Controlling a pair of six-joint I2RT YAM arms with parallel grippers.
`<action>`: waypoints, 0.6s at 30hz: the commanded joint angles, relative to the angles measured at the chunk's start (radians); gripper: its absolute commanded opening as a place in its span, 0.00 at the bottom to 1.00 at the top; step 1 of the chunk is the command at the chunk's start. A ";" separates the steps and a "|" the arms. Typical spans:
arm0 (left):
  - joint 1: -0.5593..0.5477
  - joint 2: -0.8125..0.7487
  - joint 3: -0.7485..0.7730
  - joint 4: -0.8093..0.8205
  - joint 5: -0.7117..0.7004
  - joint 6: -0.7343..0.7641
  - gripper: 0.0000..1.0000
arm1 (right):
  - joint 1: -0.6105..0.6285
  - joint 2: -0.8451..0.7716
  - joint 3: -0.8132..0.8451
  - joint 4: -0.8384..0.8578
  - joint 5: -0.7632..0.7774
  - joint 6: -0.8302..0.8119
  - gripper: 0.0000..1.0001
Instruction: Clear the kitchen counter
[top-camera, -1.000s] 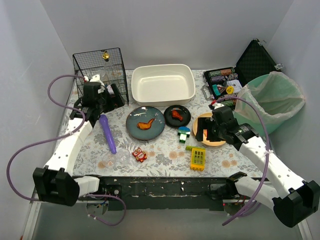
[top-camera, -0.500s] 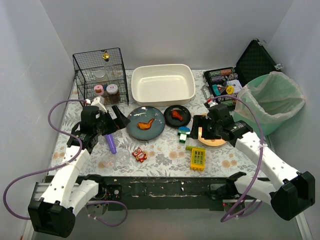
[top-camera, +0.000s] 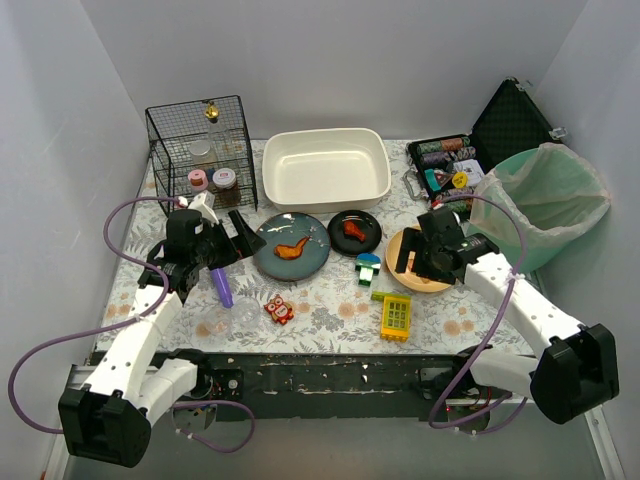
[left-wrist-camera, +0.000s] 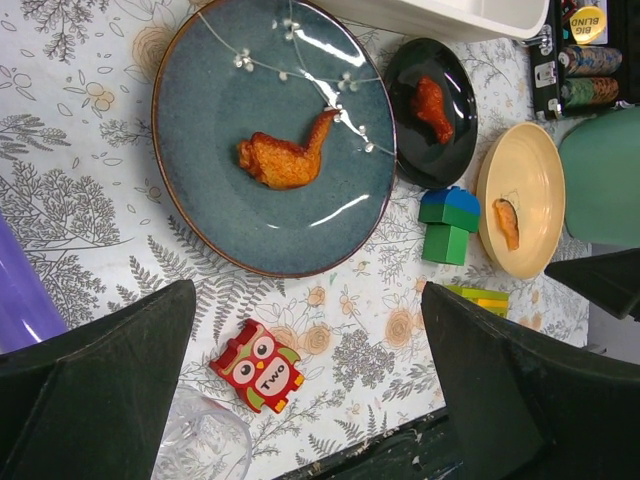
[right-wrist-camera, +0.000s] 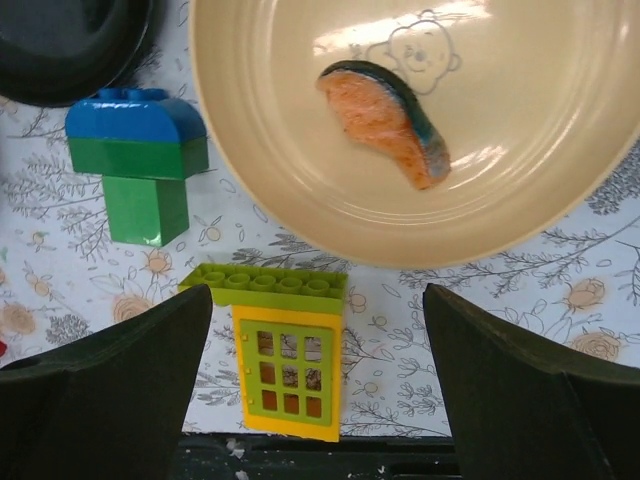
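The kitchen counter (top-camera: 330, 320) has a fern-print cloth. On it lie a blue plate (top-camera: 290, 247) with a chicken piece (left-wrist-camera: 285, 155), a black plate (top-camera: 355, 231) with chicken, a beige plate (top-camera: 430, 275) with salmon (right-wrist-camera: 385, 120), a green-and-blue block (top-camera: 368, 268), a yellow window block (top-camera: 396, 316), a red owl block (top-camera: 278, 309), a purple tool (top-camera: 215, 270) and a clear cup (top-camera: 235, 318). My left gripper (top-camera: 230, 238) hangs open and empty left of the blue plate. My right gripper (top-camera: 412, 258) hangs open and empty over the beige plate's near edge.
A white basin (top-camera: 325, 168) stands at the back middle. A wire basket (top-camera: 200, 150) with small jars is at the back left. An open chip case (top-camera: 450, 160) and a green bagged bin (top-camera: 545, 200) are at the right. The dark front edge (top-camera: 330, 365) runs below.
My left arm has pulled back from the wire basket and swung right, toward the blue plate. My right gripper has come down slightly over the beige plate.
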 joint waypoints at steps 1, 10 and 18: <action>-0.008 -0.009 -0.007 0.030 0.033 0.011 0.97 | -0.068 -0.053 -0.041 -0.030 0.071 0.088 0.96; -0.009 -0.003 -0.027 0.033 0.043 0.034 0.97 | -0.332 -0.196 -0.198 0.039 -0.064 0.157 0.96; -0.009 0.012 -0.024 0.047 0.052 0.034 0.97 | -0.418 -0.213 -0.262 0.116 -0.122 0.260 0.86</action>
